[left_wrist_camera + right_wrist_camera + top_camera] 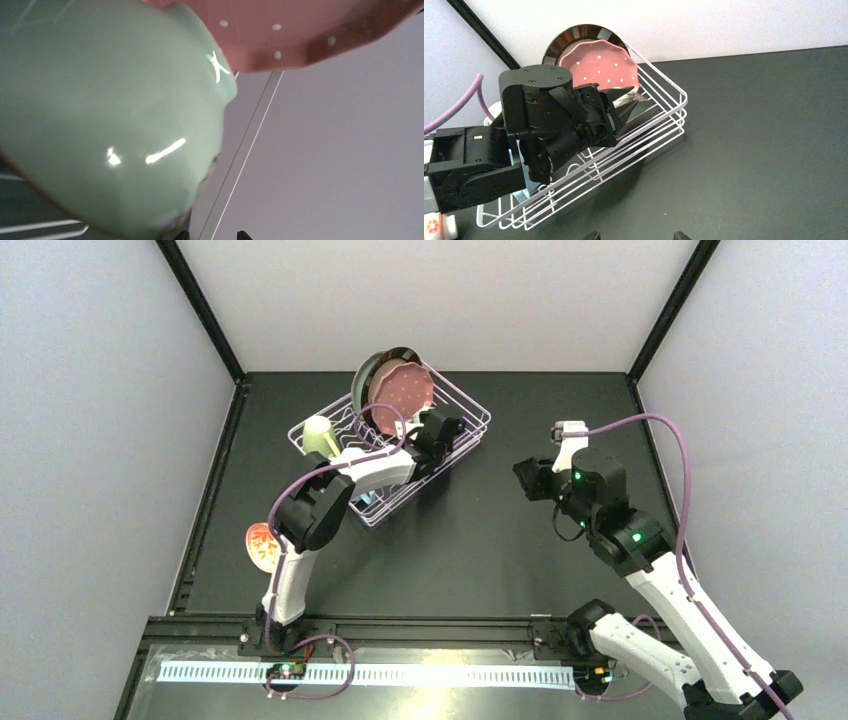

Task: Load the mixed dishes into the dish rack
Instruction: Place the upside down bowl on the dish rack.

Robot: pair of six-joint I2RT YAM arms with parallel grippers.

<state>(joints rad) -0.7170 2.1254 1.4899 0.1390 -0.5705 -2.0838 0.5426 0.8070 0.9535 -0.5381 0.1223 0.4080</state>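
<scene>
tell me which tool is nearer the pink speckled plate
Left. The left tool is in the dish rack, just beside the pink plate; the right tool hangs over the table outside the rack.

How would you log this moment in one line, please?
left pincer: in dish rack by pink plate | right pincer: open, empty | reddish bowl: on table

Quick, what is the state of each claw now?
Left claw: partly open, nothing visible between its tips.
Right claw: wide open, empty.
</scene>
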